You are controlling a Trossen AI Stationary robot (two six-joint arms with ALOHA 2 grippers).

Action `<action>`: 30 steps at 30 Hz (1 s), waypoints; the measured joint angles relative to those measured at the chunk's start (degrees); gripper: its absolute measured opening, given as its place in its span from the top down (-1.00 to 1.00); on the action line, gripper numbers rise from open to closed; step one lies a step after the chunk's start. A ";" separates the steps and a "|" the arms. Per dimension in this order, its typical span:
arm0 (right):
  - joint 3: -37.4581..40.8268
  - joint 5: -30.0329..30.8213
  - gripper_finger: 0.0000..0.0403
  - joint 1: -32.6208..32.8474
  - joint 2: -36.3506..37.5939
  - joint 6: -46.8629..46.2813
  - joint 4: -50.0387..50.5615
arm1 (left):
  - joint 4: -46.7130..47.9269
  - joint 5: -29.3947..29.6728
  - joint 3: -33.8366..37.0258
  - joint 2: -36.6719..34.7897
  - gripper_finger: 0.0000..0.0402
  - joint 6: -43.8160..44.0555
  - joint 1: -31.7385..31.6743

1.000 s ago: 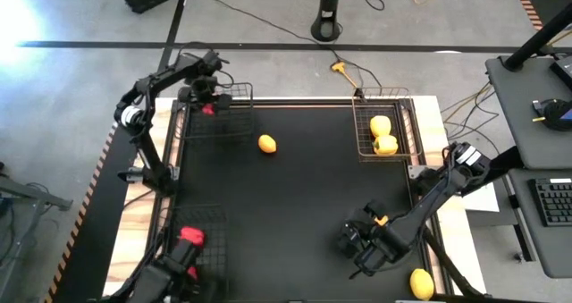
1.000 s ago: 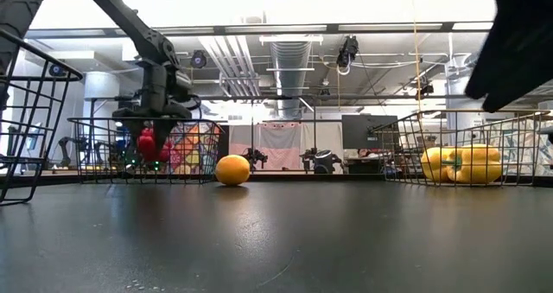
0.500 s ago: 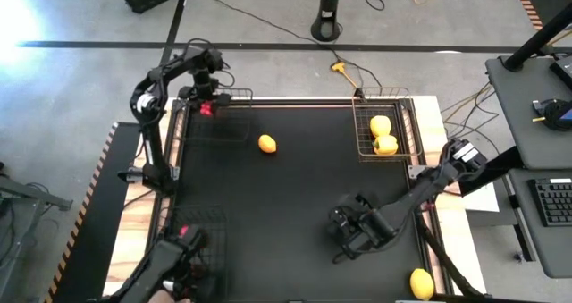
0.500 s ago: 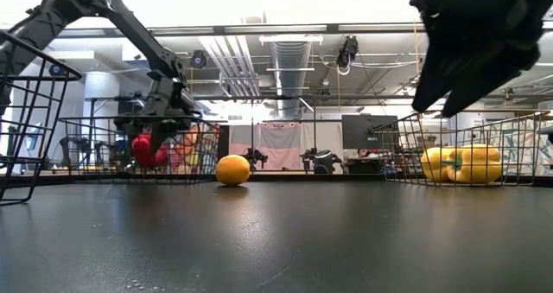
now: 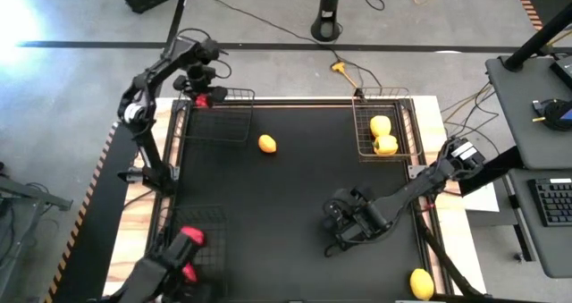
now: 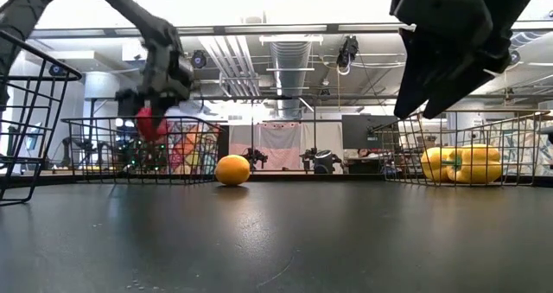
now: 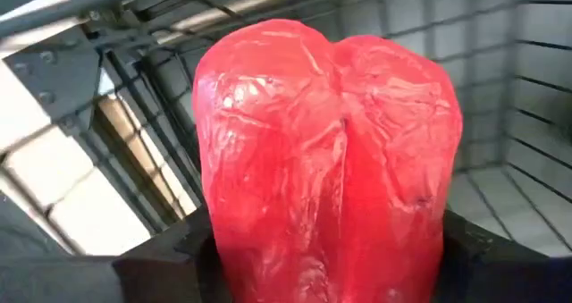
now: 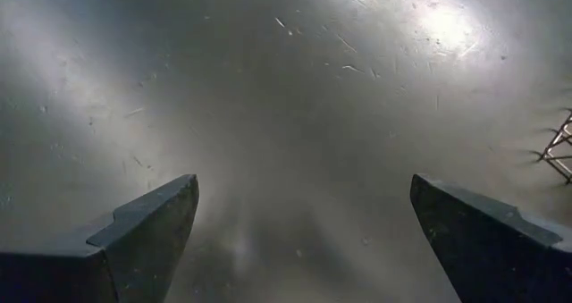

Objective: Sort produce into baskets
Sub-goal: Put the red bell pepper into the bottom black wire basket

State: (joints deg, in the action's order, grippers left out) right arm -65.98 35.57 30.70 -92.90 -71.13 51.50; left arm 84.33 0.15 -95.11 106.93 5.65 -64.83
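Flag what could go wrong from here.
Left gripper holds a red pepper at the far rim of the dark basket; released now, it might catch the wire or fall outside. Right gripper is open and low over the mat; the loose lemon could roll if nudged.

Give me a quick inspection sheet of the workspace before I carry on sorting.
Surface: black mat, bare at its middle.
Job's things: red pepper held above the far-left dark basket; two yellow peppers in the copper basket; one lemon loose on the mat, another off the mat's near-right corner; red pepper in the near-left basket.
Clutter: nothing seen.
Grippers: left end effector shut on the red pepper; right end effector open, empty, above the mat.
Cables: several across the floor.
Surroundings: desk with keyboard on the right.
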 joint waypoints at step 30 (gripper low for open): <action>0.00 2.14 -0.99 7.74 0.00 -1.24 -3.34 | -5.02 9.96 22.84 -36.21 -0.08 75.74 119.71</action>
State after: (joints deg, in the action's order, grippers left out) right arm -65.98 37.71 38.44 -92.90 -72.37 48.17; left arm 79.31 10.11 -72.27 70.72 81.40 54.88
